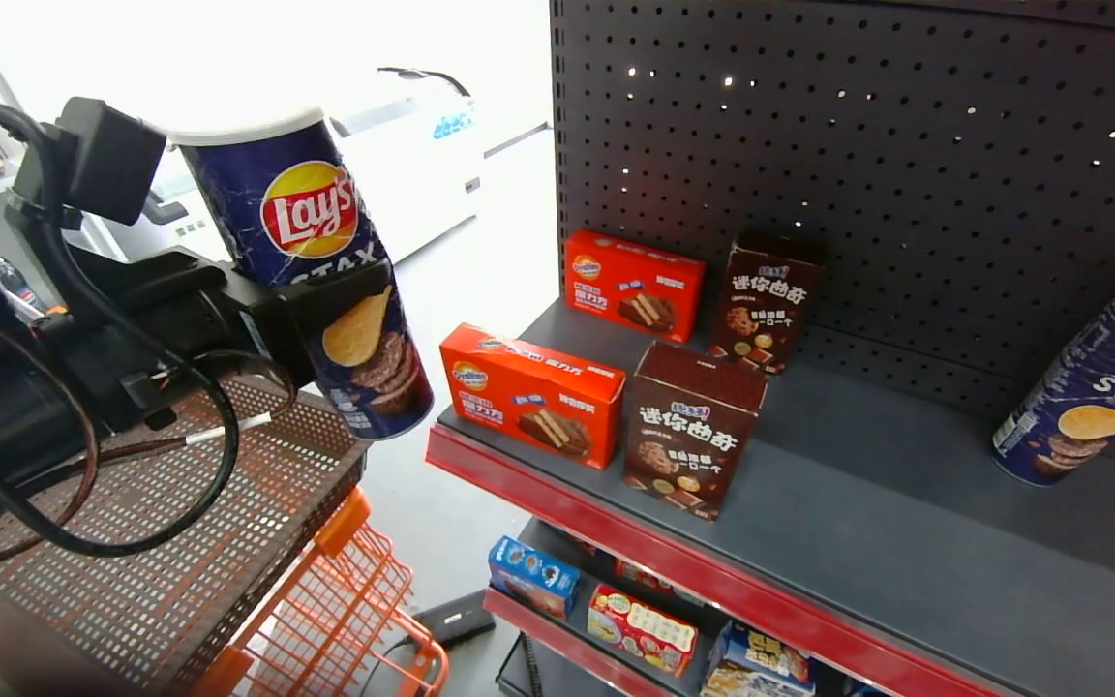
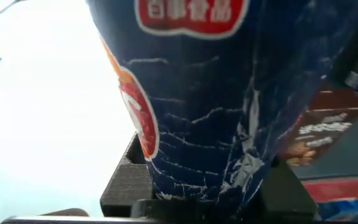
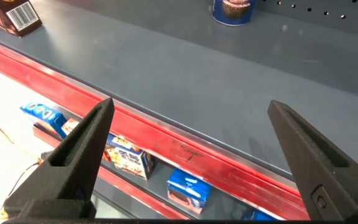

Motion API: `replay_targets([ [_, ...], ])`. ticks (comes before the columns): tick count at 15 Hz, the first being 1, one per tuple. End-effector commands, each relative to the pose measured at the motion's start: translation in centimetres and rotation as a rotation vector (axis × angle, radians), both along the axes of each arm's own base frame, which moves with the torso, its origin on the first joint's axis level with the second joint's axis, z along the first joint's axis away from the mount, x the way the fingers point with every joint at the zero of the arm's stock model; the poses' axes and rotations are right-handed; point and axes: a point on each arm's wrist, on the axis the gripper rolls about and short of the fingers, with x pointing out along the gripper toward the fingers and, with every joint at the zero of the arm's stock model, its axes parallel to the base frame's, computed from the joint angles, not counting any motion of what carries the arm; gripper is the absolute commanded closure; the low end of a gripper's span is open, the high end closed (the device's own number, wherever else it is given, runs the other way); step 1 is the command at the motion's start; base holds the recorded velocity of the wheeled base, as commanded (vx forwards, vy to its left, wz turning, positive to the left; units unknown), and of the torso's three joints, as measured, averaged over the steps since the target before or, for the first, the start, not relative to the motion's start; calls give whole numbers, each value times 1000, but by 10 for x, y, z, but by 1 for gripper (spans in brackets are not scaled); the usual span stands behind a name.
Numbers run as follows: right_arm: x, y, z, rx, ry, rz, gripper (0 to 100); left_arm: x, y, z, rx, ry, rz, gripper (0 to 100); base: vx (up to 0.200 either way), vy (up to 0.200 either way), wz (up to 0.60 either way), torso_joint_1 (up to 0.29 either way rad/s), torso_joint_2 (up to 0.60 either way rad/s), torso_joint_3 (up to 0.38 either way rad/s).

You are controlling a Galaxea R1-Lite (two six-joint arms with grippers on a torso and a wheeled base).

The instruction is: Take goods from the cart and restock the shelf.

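The chip can is tilted in my left gripper, clamped around its middle, in the air above the cart and just off the shelf's left end. Carried in at this tilt, I judge it could clip the nearest orange box or topple when set down. My left arm reaches in from the left. My right gripper hangs open and empty over the shelf's red front edge.
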Motion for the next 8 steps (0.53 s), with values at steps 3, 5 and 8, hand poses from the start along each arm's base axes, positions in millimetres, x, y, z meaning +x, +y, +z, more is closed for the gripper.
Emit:
replay_targets([
  [3, 0, 0, 0, 0, 1, 0, 0, -15, -12, 3, 10, 19, -100, 100, 0, 0, 0, 0, 0, 0],
  [5, 0, 0, 0, 0, 1, 0, 0, -28, -14, -5, 23, 51, -160, 100, 0, 0, 0, 0, 0, 0],
  [8, 0, 0, 0, 0, 1, 0, 0, -41, -11, -3, 29, 64, -203, 100, 0, 0, 0, 0, 0, 0],
])
